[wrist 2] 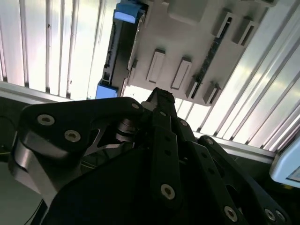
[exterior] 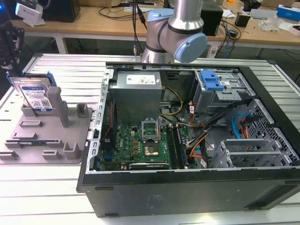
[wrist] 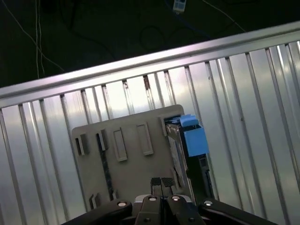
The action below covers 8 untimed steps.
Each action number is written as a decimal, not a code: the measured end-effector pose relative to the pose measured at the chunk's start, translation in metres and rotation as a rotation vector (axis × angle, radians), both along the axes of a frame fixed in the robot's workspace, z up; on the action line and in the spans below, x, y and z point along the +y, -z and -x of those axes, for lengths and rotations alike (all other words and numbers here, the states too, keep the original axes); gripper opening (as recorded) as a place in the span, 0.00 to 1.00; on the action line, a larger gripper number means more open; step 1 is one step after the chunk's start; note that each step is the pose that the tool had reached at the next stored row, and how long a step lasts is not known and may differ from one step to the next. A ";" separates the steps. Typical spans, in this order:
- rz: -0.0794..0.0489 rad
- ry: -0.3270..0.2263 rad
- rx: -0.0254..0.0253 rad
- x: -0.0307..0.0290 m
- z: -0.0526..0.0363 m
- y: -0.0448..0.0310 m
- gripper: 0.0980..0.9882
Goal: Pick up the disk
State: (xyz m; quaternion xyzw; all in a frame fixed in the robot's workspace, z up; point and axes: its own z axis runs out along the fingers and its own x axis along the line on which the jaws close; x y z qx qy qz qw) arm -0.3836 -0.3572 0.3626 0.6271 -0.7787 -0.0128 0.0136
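The disk (exterior: 33, 95) stands on edge in the grey fixture (exterior: 47, 140) at the exterior view's left, a silver drive with a white-and-blue label and blue side rails. In the first wrist view the disk (wrist: 190, 150) sits at one side of the fixture (wrist: 126, 168), and my gripper (wrist: 161, 182) hangs well above that plate with its fingertips pressed together, holding nothing. The second wrist view looks past the black gripper (wrist 2: 161, 95) linkage at the fixture (wrist 2: 187, 47) and the disk (wrist 2: 112, 51) seen edge-on.
An open computer case (exterior: 101, 122) with motherboard, cables and a blue drive-bay latch (exterior: 211, 82) fills the exterior view's right. The ribbed aluminium table (exterior: 70, 70) carries everything. The arm (exterior: 176, 33) rises behind the case. Cluttered workbenches (exterior: 93, 21) stand at the back.
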 end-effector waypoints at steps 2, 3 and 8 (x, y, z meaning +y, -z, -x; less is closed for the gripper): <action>0.001 -0.026 0.0000 0.0034 0.0000 0.0001 0.01; 0.001 -0.038 0.0000 0.0045 0.0000 0.0001 0.01; 0.003 -0.129 -0.0001 0.0124 0.0000 0.0002 0.01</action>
